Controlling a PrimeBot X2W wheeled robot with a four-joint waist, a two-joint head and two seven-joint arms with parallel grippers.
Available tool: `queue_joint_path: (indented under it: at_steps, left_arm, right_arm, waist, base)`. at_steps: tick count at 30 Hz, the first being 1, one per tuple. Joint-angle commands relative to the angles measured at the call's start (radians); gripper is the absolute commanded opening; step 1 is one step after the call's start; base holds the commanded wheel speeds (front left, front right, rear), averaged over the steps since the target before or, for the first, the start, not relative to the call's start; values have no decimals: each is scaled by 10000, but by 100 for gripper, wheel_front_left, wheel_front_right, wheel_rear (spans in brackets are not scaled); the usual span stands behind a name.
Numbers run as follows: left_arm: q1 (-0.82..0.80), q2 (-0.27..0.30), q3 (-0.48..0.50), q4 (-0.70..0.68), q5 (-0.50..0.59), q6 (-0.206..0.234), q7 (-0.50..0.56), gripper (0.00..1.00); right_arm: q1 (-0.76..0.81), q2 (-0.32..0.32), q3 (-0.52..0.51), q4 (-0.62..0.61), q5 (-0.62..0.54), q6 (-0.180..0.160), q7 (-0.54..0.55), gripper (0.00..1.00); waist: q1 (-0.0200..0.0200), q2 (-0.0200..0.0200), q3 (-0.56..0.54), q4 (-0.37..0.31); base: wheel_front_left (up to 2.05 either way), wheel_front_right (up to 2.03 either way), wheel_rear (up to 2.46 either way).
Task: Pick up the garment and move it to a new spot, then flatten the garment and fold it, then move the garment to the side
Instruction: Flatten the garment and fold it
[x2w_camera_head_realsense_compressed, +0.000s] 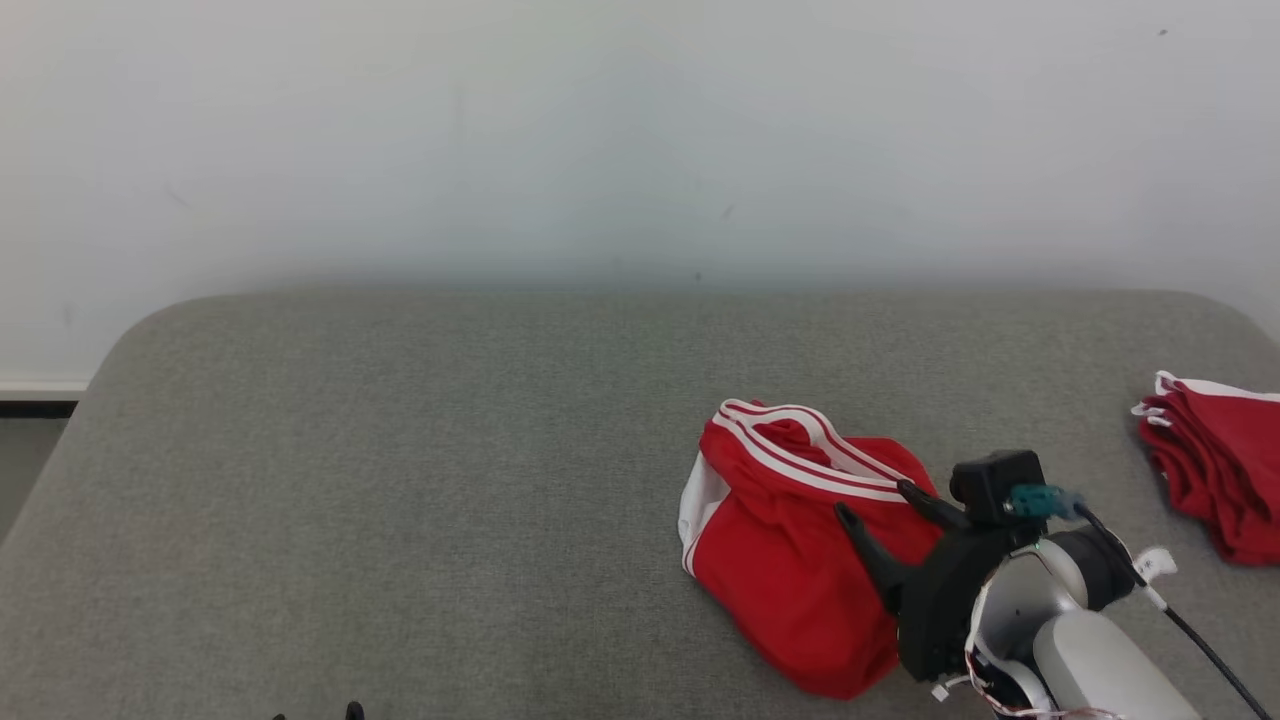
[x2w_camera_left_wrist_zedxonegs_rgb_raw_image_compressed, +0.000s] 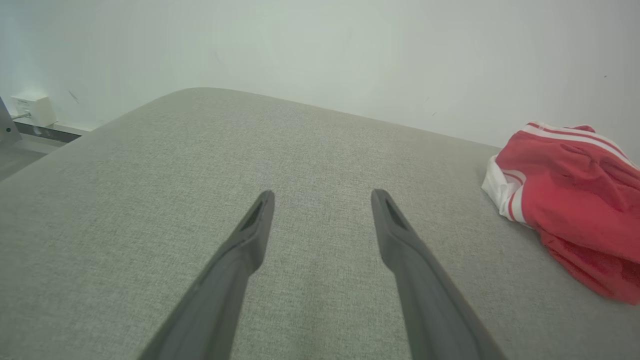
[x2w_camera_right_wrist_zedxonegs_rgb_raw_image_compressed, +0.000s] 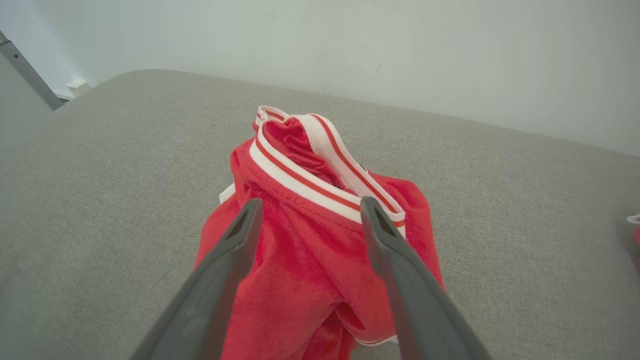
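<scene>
The garment (x2w_camera_head_realsense_compressed: 790, 540) is a pair of red shorts with a white, red-striped waistband, lying crumpled on the grey table (x2w_camera_head_realsense_compressed: 400, 480) right of centre. My right gripper (x2w_camera_head_realsense_compressed: 875, 500) hovers over its right side, open, with red cloth seen between the two fingers (x2w_camera_right_wrist_zedxonegs_rgb_raw_image_compressed: 310, 225) but nothing gripped. In the left wrist view the garment (x2w_camera_left_wrist_zedxonegs_rgb_raw_image_compressed: 570, 195) lies far to the right. My left gripper (x2w_camera_left_wrist_zedxonegs_rgb_raw_image_compressed: 322, 197) is open above bare grey fabric, well to the left of the garment; its fingertips (x2w_camera_head_realsense_compressed: 353, 711) barely show at the head view's bottom edge.
A stack of folded red garments (x2w_camera_head_realsense_compressed: 1215, 465) with white trim lies at the table's right edge. A white wall (x2w_camera_head_realsense_compressed: 640, 140) stands behind the table. The table's left half is bare grey fabric. A white wall box (x2w_camera_left_wrist_zedxonegs_rgb_raw_image_compressed: 32, 110) sits low beyond the table's left corner.
</scene>
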Motion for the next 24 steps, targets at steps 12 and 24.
queue_joint_path:
  at_steps: [12,24]
  left_arm:
    - [81,-15,-251,209,-4,-3,-34,100]
    - [45,-15,-264,259,-65,-8,-34,100]
  right_arm:
    - [-2102,-705,939,1460,924,-27,3270,100]
    - [-2120,-787,1453,1738,1011,-27,3567,97]
  waist:
    - [0,0,215,1694]
    - [0,0,244,2122]
  base:
    - [0,0,0]
    - [0,0,0]
